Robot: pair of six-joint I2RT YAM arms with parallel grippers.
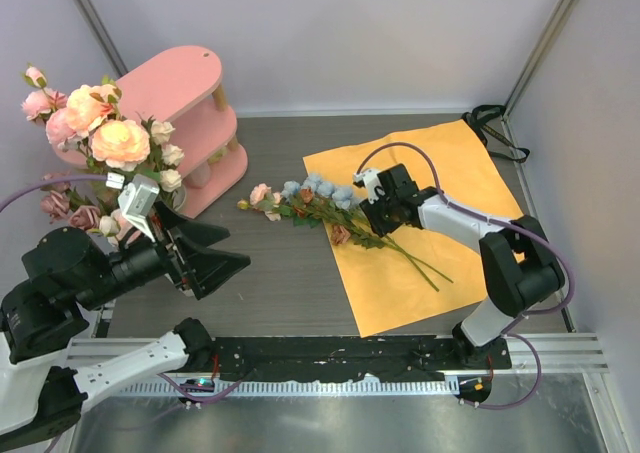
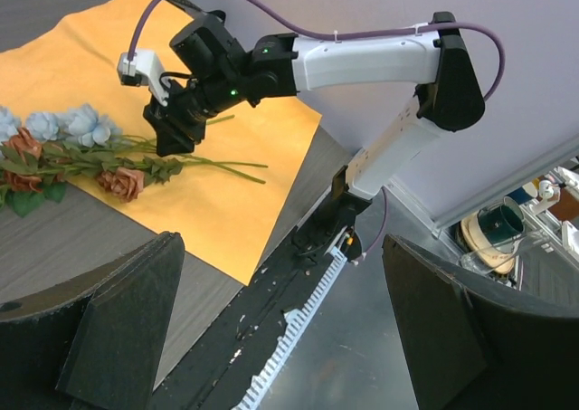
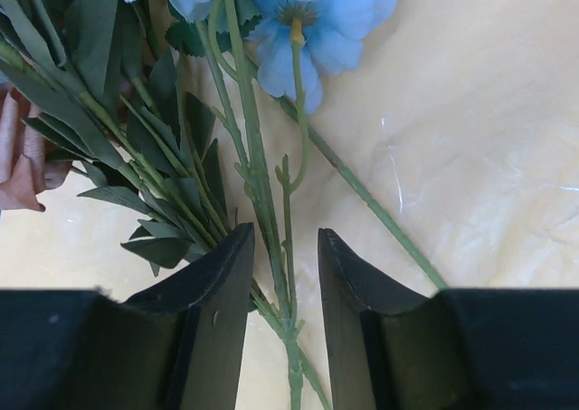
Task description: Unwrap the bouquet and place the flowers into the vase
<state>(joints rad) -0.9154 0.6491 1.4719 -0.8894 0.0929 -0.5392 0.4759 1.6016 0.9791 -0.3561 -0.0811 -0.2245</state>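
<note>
We see orange sheet [image 1: 460, 163] matt, paper-like, faintly creased; flowers [image 1: 320, 189] cloth petals, smooth plastic stems; right gripper [image 3: 285, 247] matt black plastic; pink shelf [image 1: 170, 78] upper left smooth, satin.

Our left arm [image 1: 90, 268] sits folded high at the left side. The left gripper [image 1: 225, 251] points right, jaws spread wide. Our right arm [image 1: 455, 218] extends forward and left, elbow bent. The right gripper [image 3: 285, 238] points down at the surface, its 2 fingers [image 3: 213, 292] partly apart.
</note>
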